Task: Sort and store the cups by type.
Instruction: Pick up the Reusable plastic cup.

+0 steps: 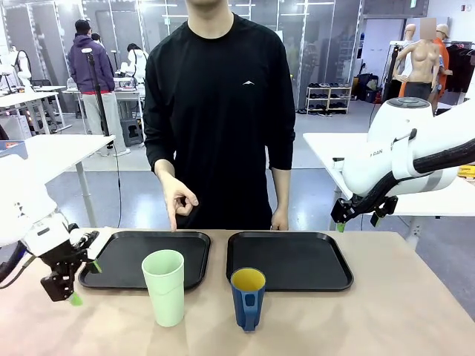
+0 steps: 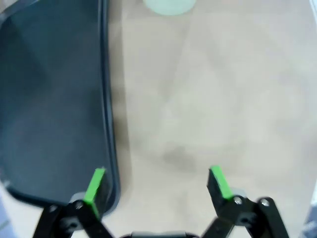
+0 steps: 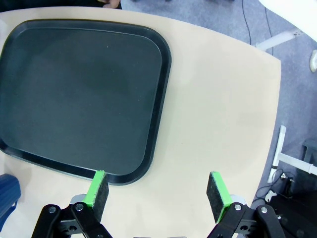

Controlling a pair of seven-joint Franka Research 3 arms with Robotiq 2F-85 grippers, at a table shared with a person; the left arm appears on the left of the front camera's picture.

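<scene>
Front view reveals tumbler (image 1: 165, 285) beside mug (image 1: 247, 297).

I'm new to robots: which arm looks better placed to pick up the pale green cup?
Probably left: the left end effector, open, hangs low beside the green cup; the right end effector is raised, farther off.

The tumbler (image 1: 166, 289) is pale mint green; the mug (image 1: 247, 300) is dark blue, yellow inside. The left tray (image 1: 126, 257) and right tray (image 1: 297, 259) are black, the table (image 1: 401, 315) beige.
</scene>
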